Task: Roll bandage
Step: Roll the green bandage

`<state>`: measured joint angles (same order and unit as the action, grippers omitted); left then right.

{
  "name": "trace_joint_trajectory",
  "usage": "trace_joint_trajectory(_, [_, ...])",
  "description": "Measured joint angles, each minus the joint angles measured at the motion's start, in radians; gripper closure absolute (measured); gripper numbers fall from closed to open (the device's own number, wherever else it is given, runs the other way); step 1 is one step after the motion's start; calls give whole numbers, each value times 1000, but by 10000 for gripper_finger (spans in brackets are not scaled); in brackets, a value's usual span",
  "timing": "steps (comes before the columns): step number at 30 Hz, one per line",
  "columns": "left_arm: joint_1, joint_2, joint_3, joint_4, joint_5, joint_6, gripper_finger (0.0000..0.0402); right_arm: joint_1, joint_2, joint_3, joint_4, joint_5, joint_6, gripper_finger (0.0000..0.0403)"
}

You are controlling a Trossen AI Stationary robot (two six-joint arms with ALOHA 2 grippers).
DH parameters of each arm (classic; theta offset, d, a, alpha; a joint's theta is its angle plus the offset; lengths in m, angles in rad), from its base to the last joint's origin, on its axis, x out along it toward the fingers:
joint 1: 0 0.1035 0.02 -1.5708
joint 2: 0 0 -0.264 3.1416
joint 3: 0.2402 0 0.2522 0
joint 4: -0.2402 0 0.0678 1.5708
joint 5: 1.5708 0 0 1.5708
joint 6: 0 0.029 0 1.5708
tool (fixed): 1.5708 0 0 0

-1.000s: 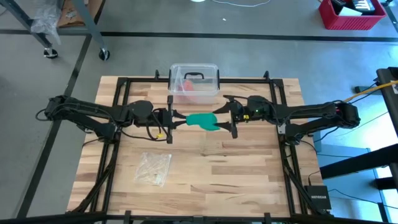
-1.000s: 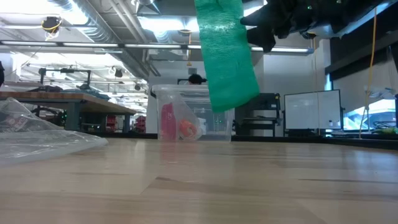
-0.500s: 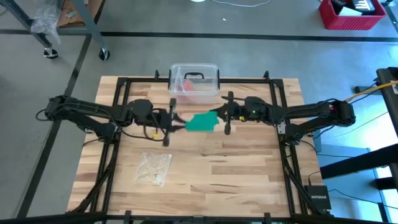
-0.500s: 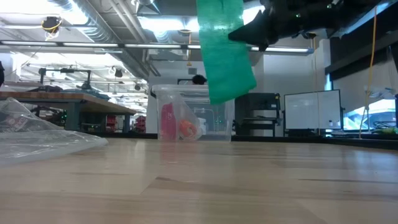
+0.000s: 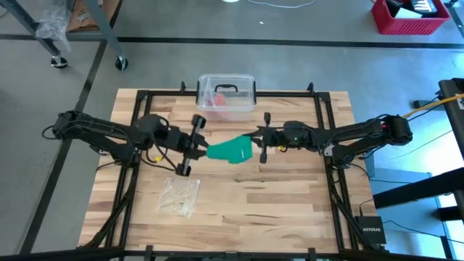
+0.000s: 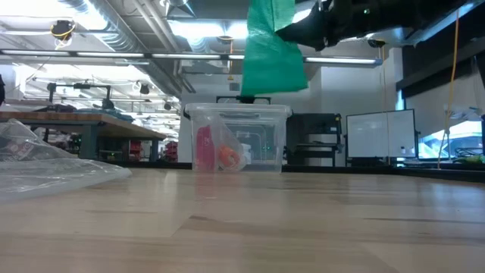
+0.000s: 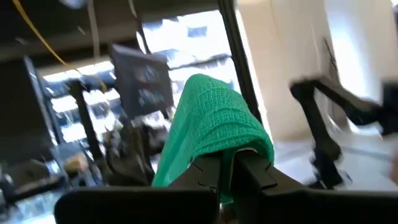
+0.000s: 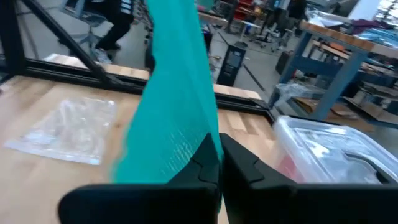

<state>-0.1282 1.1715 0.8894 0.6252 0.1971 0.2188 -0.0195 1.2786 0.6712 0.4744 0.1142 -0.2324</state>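
From above, the left gripper (image 5: 197, 148) and the right gripper (image 5: 259, 137) both clamp the bandage (image 5: 229, 151); the low view alone shows it hanging above the counter (image 6: 303, 220).

This is a workshop or robotics lab. Beyond the wooden desk (image 5: 275, 196) framed by black rails, a grey concrete floor (image 5: 304, 22) spreads out. Bare ducts (image 6: 114, 23) and strip lights (image 6: 204, 30) run overhead, with workbenches (image 6: 83, 121), whiteboards (image 6: 379, 133) and a red crate (image 5: 409, 16) around.
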Motion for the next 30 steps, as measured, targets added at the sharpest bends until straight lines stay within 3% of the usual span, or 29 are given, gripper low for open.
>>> trace_joint_trajectory(6, [-28, -9, 0, -4, -4, -30, 391, 1, 9, 0, -9, 26, -4, 398])
trace_joint_trajectory(8, [-51, -15, 0, -53, -132, 53, 391, 0, 9, 0, -19, 9, -4, 398])
trace_joint_trajectory(12, [-86, -23, 0, -108, -547, 240, 391, 0, 9, 0, -38, -19, 15, 400])
trace_joint_trajectory(15, [-88, -23, 0, -148, -692, 305, 391, -1, 9, 0, -44, -27, 72, 389])
trace_joint_trajectory(23, [-96, -23, 0, -238, -702, 308, 391, -1, 10, -1, -27, -35, 151, 330])
trace_joint_trajectory(30, [-98, -23, 0, -242, -678, 279, 391, -1, 10, -1, -29, -36, 229, 234])
